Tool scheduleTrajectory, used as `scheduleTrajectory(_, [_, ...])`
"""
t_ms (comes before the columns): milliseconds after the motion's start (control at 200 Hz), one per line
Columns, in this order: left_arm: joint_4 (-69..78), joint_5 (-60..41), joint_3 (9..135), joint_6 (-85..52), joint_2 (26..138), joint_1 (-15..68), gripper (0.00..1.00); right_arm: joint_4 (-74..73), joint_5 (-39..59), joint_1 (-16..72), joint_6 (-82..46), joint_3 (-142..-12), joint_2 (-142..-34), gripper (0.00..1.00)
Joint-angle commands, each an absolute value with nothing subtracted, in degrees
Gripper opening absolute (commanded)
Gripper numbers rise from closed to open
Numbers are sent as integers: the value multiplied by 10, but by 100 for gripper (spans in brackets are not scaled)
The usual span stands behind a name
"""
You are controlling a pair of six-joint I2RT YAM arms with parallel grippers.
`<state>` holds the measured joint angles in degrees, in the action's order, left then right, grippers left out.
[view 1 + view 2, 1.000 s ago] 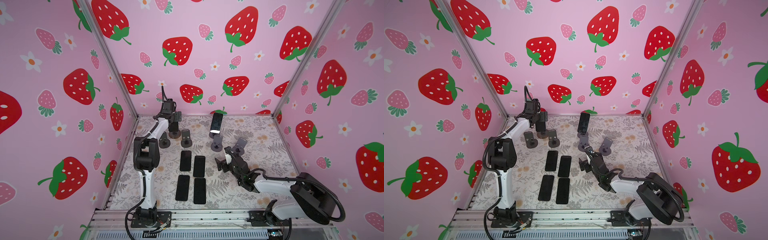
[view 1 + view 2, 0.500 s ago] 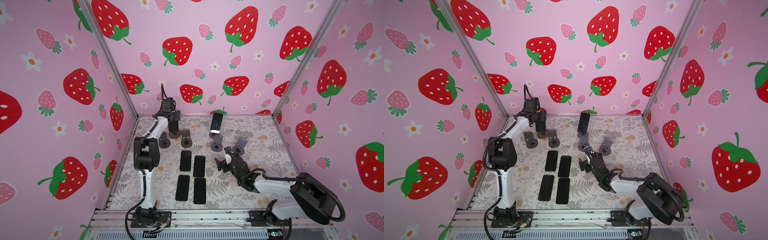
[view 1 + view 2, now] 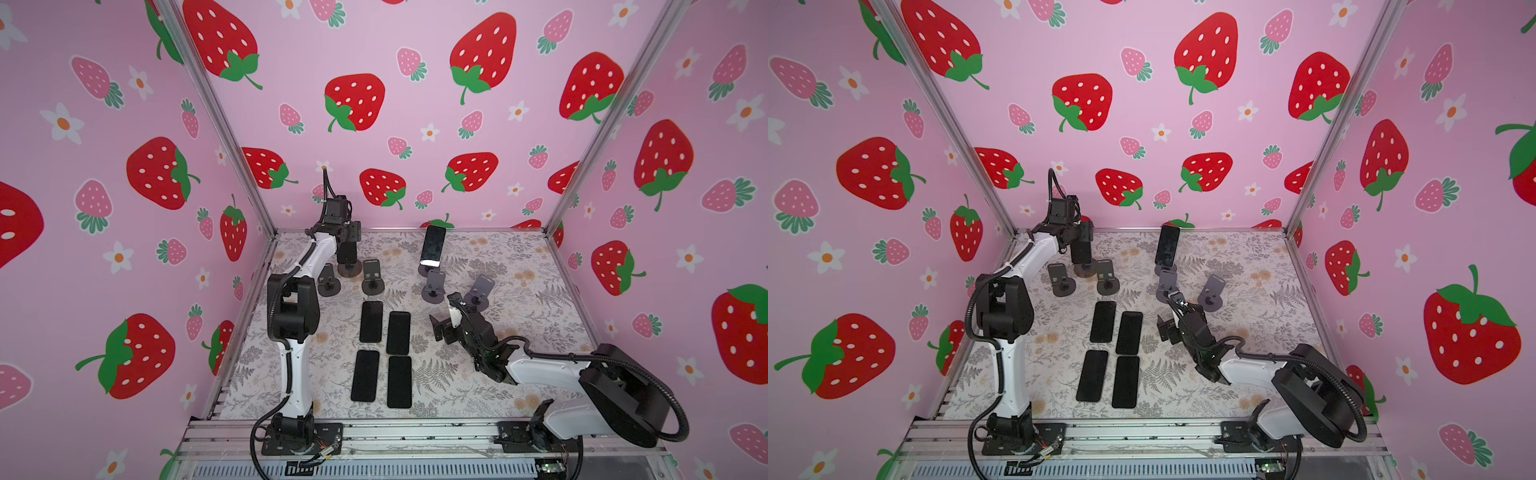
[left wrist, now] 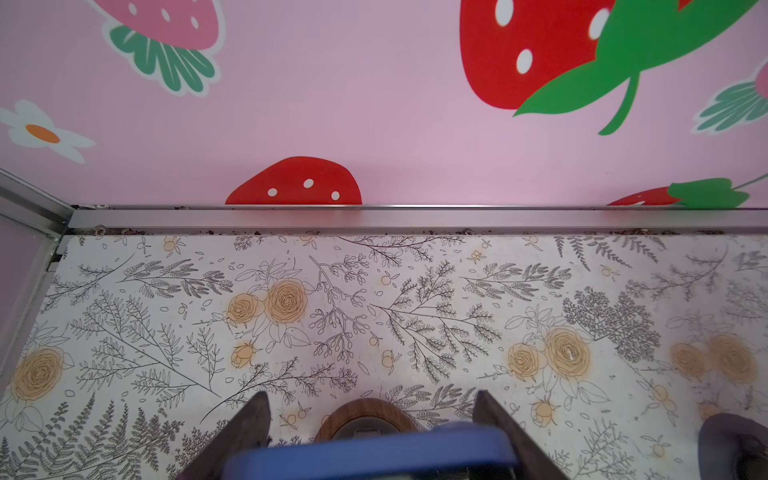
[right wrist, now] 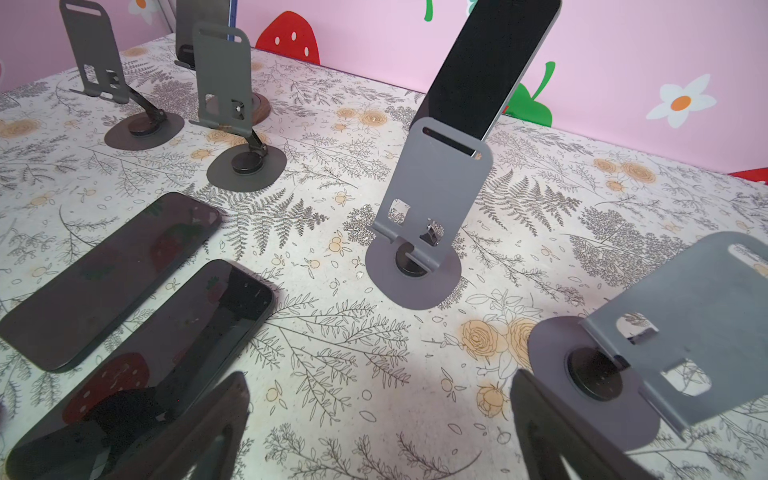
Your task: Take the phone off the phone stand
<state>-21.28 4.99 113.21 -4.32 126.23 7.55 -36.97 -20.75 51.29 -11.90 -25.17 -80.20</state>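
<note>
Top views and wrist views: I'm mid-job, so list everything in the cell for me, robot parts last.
Flat phones: four, black, two-by-two block mid-table.
Propped phone: one, black, tilted upright at the back, right of centre.
Blue-edged phone: one, back left, above the wooden-based stand.
Wooden-based stand: one, brown round base, back left.
Empty stands: four, grey. Two darker ones are near the back left, two lighter ones right of centre.
Table: one, white floral cover.
Walls: three, pink with strawberries.
Left gripper: one, dark fingers, closed on the blue-edged phone.
Right gripper: one, dark fingers, open and empty, low over the table right of the flat phones.
</note>
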Motion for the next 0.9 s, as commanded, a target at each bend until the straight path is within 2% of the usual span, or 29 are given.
scheduleTrajectory(0, [-232,50,1140,-33,1224,74,70,-363,-220,519,-115,-267,-811,100])
scheduleTrajectory(505, [-259,31,1132,-40,1152,75,70,-363,-225,522,-116,-271,-816,100])
scheduleTrajectory(655, [-232,22,1070,-62,1092,75,69,-359,-239,522,-122,-271,-810,100])
scheduleTrajectory(890, [-223,20,980,-69,1007,98,68,-353,-318,521,-144,-259,-783,100])
